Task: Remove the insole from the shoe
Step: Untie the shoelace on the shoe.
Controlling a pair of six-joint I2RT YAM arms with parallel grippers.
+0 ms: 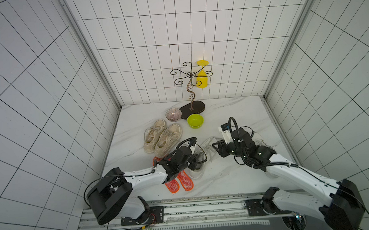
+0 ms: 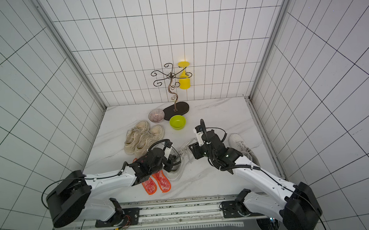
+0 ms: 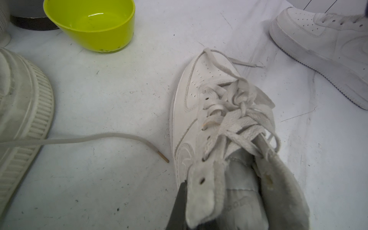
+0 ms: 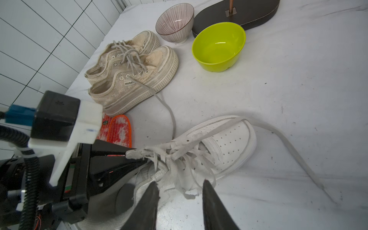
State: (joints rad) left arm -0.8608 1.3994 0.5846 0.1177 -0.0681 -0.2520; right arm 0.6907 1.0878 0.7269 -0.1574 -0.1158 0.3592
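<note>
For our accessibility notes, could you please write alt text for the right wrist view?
The right gripper, jaws apart, hovers by the laces of a white shoe that the left gripper grips. Beyond lie beige shoes, orange insoles, a green bowl and a striped bowl.

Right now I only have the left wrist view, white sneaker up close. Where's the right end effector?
Observer: The right end effector is open, hovering over the white sneaker's laces.
Operator: Any insoles already out?
Observer: Two orange insoles lie flat beside its heel, partly under the left arm.
Operator: What stands on that dark base?
Observer: A curly metal rack with a yellow goblet hanging upside down.
</note>
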